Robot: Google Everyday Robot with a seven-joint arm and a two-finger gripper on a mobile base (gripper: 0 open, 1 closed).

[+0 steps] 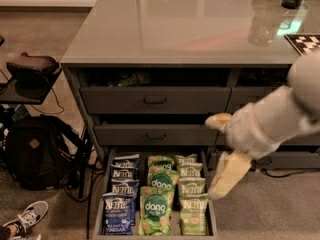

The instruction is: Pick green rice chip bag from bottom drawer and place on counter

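Arm [280, 116] slants down-left, jaws spread beside bottom drawer [100, 209]

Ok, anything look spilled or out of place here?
Nothing stands out. The chip bags lie in tidy rows in the bottom drawer, the green rice chip bag among them; the gripper hangs open over its right edge.
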